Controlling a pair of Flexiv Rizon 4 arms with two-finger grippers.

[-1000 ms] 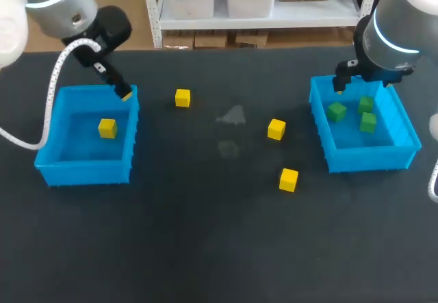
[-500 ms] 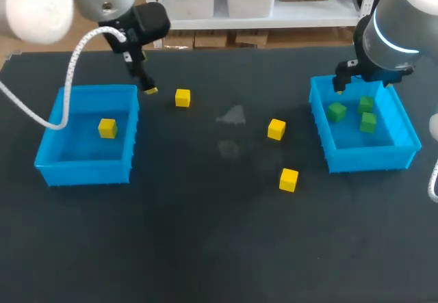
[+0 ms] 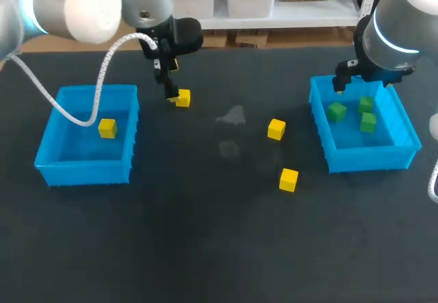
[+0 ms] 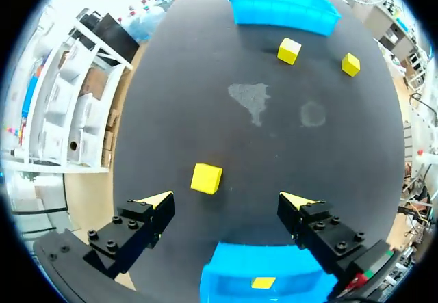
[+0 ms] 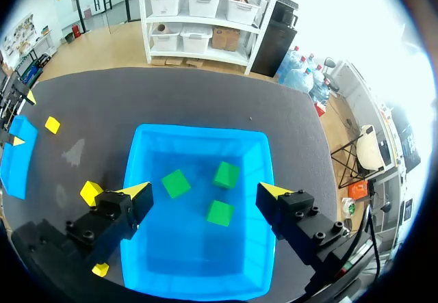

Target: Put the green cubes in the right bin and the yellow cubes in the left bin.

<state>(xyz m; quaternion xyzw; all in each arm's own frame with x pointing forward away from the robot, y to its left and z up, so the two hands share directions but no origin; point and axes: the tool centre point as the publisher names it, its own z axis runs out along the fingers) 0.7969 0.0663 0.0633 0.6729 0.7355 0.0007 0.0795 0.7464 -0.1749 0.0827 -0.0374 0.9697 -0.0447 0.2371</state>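
Near the worktop's (image 3: pixel 205 248) far edge, left of its middle, the left gripper (image 4: pixel 226 198) hangs with fingers spread wide, one small yellow cube (image 4: pixel 206 178) lying just ahead of them, ungripped. Another yellow cube (image 3: pixel 107 128) sits in the blue plastic left bin (image 3: pixel 82 169) by the left edge. Two more yellow cubes (image 3: pixel 276 129) lie apart toward the middle, while the right gripper (image 5: pixel 203 190) is held open above the blue right bin (image 5: pixel 198 133) at the right edge, with three green cubes (image 5: pixel 176 183) inside.

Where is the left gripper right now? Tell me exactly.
In the head view, the left gripper is at the rear left of the table, close beside a yellow cube, just past the far right corner of the left bin.
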